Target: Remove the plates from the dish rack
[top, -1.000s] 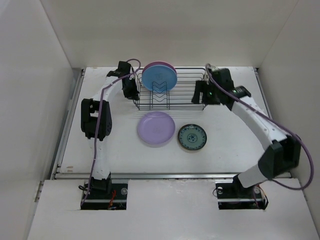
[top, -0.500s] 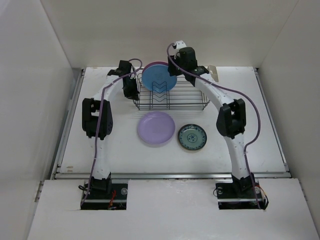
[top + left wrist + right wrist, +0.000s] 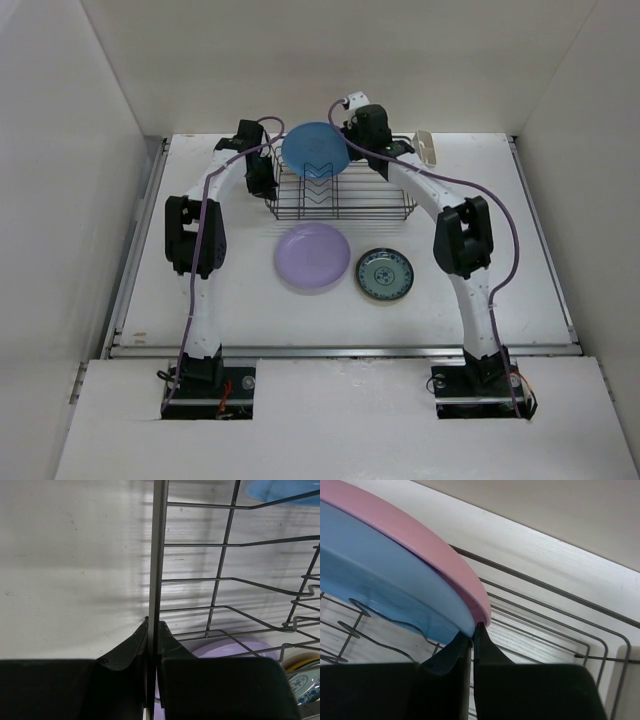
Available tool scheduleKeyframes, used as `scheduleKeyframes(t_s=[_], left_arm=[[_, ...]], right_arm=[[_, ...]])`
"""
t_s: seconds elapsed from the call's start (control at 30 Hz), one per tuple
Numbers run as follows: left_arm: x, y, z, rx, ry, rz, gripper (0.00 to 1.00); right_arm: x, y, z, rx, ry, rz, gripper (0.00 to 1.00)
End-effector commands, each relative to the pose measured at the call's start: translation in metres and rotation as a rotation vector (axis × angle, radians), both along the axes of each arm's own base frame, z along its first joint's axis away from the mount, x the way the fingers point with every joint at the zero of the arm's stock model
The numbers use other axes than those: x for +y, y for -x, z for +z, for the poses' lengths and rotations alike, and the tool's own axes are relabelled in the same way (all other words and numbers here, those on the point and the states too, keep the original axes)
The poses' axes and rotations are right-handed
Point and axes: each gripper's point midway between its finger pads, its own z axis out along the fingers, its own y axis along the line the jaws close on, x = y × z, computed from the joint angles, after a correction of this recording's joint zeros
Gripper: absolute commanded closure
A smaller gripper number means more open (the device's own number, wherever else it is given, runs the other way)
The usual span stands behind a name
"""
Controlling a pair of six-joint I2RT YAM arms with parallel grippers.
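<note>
**Both hands clamped: one on the rack, one on the blue plate**

My left hand (image 3: pixel 153 630) is pinched tight on the dish rack (image 3: pixel 159 555). The pale top rim bar runs straight out from between my two fingertips, with no gap showing on either side of it. The wire grid spreads off to the right of that hand. Through the wires, just right of my fingertips and lower down, I see the lavender plate (image 3: pixel 225 647) lying flat on the worktop (image 3: pixel 500 280).

Over to my right hand (image 3: pixel 472 637): narrow, fingers almost together, nipping the edge of the blue plate (image 3: pixel 375 580). That plate rises up and to the left from my fingertips, standing on edge among the prongs. Directly behind it, on the far side from my hand, the pink plate (image 3: pixel 420 535) leans against it, and its rim comes down to touch the tip of my right-hand finger.

From above, the teal plate (image 3: pixel 385 274) lies flat on the worktop near the lavender one, both on the near side of the rack from my hands. The beige cutlery holder (image 3: pixel 428 146) sits at the rack's end, off to the right of my right hand.
</note>
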Motion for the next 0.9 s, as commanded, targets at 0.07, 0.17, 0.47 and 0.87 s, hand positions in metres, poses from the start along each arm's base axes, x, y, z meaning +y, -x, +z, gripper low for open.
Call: scheduleKeyframes(t_s=[0.07,0.17,0.47,0.87], left_arm=[[0.012,0.007,-0.008,0.055,-0.036,0.051,1.0],[0.012,0.007,-0.008,0.055,-0.036,0.051,1.0],[0.012,0.007,-0.008,0.055,-0.036,0.051,1.0],[0.013,0.006,-0.004,0.044,-0.042,0.055,1.0]], right_arm=[[-0.008,0.022,0.189,-0.355,-0.188,-0.046,1.0],[-0.015,0.05,0.227,-0.42,-0.22,-0.062,1.0],[-0.016,0.114,0.209,-0.317,-0.201,0.035,1.0],[0.041,0.269,-0.001,0.449,-0.1,0.492,1.0]])
